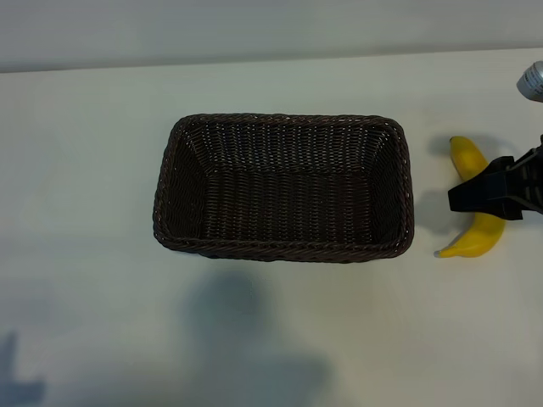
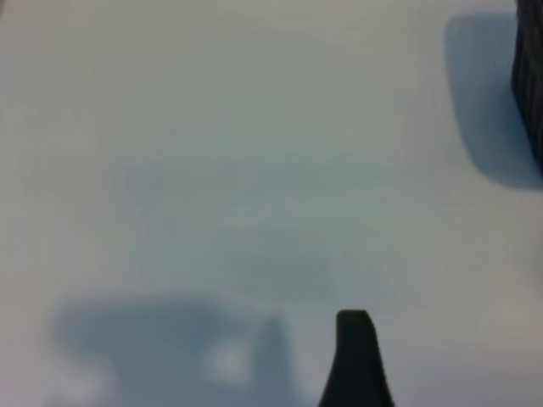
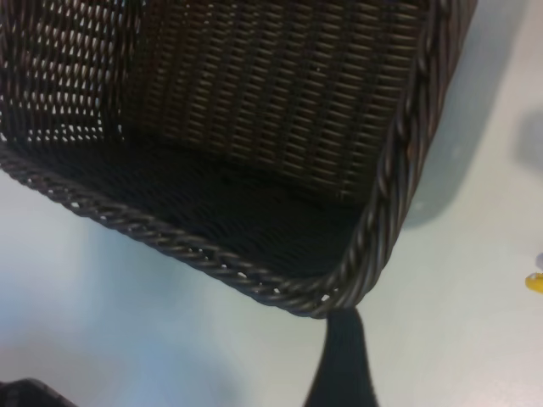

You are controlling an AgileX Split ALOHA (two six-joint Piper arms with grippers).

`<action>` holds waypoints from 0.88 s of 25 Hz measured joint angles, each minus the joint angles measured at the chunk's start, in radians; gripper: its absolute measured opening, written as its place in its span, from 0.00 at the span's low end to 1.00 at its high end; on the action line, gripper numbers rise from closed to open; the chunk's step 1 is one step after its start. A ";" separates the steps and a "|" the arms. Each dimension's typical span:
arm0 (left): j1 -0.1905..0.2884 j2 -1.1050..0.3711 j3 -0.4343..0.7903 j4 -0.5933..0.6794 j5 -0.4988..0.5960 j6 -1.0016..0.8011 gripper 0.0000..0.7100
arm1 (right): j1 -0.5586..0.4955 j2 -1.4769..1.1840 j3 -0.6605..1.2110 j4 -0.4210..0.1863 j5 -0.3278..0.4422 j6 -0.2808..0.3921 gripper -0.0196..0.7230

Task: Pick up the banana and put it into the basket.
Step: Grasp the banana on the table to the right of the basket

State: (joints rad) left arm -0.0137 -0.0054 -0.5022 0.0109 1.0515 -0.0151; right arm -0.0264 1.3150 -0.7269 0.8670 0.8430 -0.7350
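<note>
The right gripper (image 1: pixel 462 197) stands with jaws spread over the banana's (image 1: pixel 472 157) middle, not clamped on it. The banana lies on the table (image 1: pixel 85 153) just beside the basket (image 1: pixel 284 248), which holds nothing. The left gripper (image 2: pixel 356 356), out beside the basket, is open too.

White tabletop (image 1: pixel 93 170) filling nearly the whole exterior view, matte, plain, unmarked. Far edge near the top of that view, running almost level; beyond it a pale grey band of wall (image 1: pixel 254 30), featureless. Lighting from above, diffuse: soft-edged grey shadows (image 1: pixel 246 339) spread across the near part of the table, another faint one at the near left corner. Same white surface in both wrist views.
</note>
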 joint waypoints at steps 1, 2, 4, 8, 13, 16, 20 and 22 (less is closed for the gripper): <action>0.000 -0.002 0.001 0.000 0.000 0.000 0.79 | 0.000 0.000 -0.005 -0.002 0.000 0.002 0.81; 0.000 -0.002 0.001 -0.001 0.000 0.000 0.79 | 0.000 0.000 -0.016 -0.004 0.000 0.006 0.81; 0.000 -0.002 0.002 -0.004 0.000 0.000 0.79 | 0.000 0.000 -0.048 -0.005 0.000 0.013 0.81; 0.000 -0.002 0.002 -0.011 0.000 0.001 0.79 | 0.000 0.010 -0.140 -0.035 0.002 0.059 0.81; 0.000 -0.002 0.002 -0.011 0.000 0.001 0.79 | 0.000 0.075 -0.265 -0.178 0.065 0.204 0.81; 0.000 -0.002 0.002 -0.011 0.000 0.001 0.79 | 0.000 0.124 -0.341 -0.275 0.132 0.298 0.81; 0.000 -0.002 0.002 -0.011 0.000 0.001 0.79 | 0.037 0.173 -0.408 -0.416 0.182 0.424 0.81; 0.000 -0.002 0.002 -0.011 0.000 0.001 0.79 | 0.089 0.189 -0.437 -0.507 0.198 0.495 0.81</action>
State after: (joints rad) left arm -0.0137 -0.0074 -0.5003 0.0000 1.0515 -0.0141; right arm 0.0623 1.5044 -1.1637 0.3601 1.0408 -0.2397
